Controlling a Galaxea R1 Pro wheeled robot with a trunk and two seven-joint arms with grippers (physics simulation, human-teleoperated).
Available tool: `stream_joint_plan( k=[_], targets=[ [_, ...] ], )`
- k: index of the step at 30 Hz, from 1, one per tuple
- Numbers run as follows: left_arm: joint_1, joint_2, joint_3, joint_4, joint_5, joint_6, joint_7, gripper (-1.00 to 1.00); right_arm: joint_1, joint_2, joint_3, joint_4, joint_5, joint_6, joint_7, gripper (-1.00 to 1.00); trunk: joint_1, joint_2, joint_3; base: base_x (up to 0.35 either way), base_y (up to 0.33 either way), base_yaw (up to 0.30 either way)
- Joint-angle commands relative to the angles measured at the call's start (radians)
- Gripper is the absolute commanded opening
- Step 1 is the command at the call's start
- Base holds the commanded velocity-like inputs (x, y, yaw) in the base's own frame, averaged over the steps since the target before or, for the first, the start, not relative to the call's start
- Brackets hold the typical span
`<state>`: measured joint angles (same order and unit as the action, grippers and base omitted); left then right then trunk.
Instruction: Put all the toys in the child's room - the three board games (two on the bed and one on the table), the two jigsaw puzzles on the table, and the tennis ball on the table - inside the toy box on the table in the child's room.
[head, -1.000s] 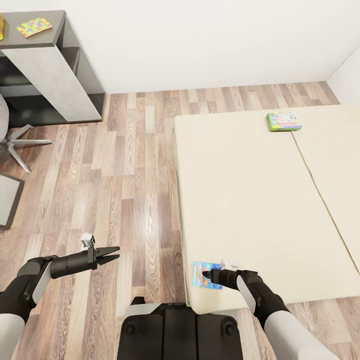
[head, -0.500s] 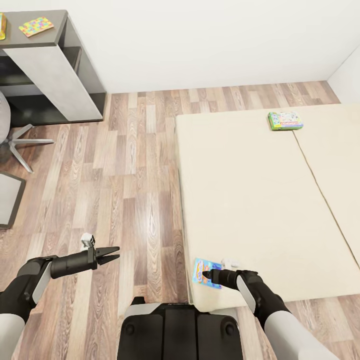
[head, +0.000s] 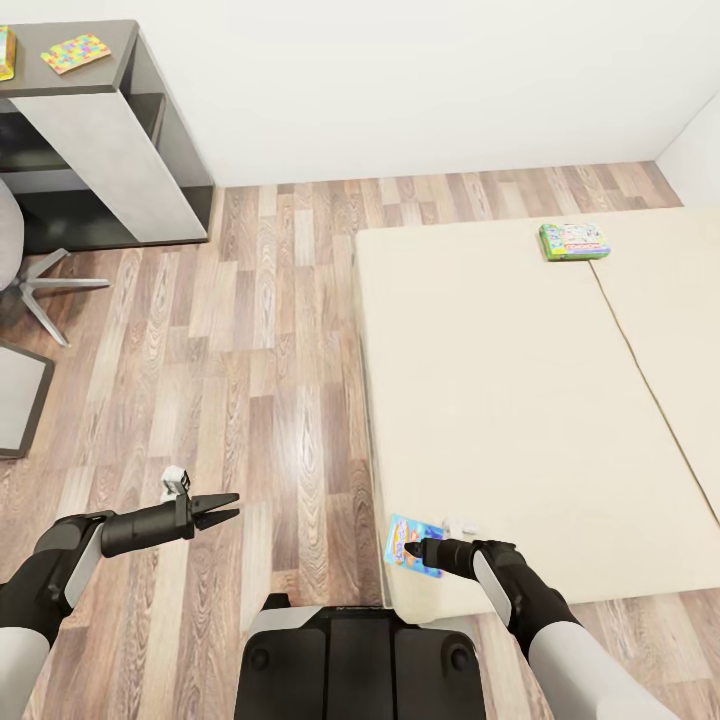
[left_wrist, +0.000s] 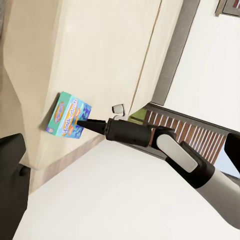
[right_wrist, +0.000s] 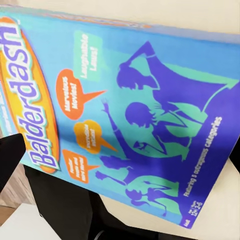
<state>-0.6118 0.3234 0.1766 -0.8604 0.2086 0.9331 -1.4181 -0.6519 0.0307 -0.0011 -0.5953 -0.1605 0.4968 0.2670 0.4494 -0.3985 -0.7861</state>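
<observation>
Across the last second the whole head view has slid slightly, so the camera moved, not the toys; the blue game sits closer to the bed's corner, which suggests the grasp is settling. At lower left the left claw (head: 228, 507) hangs over the floor, slightly parted, empty. At lower centre the right claw (head: 412, 548) touches the blue board game (head: 405, 543) on the bed (head: 500, 400); whether it grips, I cannot tell. The green board game (head: 574, 241) lies upper right.

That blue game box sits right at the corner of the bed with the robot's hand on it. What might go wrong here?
The blue game box lies at the bed's near corner, by the edge; a nudge from the right hand might slide it off onto the floor. It looks fairly thick, so the fingers may struggle to get around it. Whether the hand has closed on it is unclear.
</observation>
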Motion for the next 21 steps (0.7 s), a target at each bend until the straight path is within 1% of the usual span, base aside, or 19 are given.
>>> stream_joint_plan(
  k=[1,7,21],
  targets=[
    [0.0,0.0,0.0,0.0,0.002,0.01,-0.002,1.0,0.0,0.0,0.0,-0.001,-0.008,0.006,-0.001,1.0,0.001,-0.001,-0.001,0.0,0.005,0.0],
    [0.0,0.0,0.0,0.0,0.002,0.011,-0.002,1.0,0.0,0.0,0.0,-0.001,-0.008,0.005,-0.002,1.0,0.001,-0.001,-0.001,0.0,0.046,0.0],
    [0.0,0.0,0.0,0.0,0.002,0.011,-0.002,1.0,0.0,0.0,0.0,-0.001,-0.008,0.005,-0.001,1.0,0.001,-0.001,-0.001,0.0,0.004,0.0]
  ],
)
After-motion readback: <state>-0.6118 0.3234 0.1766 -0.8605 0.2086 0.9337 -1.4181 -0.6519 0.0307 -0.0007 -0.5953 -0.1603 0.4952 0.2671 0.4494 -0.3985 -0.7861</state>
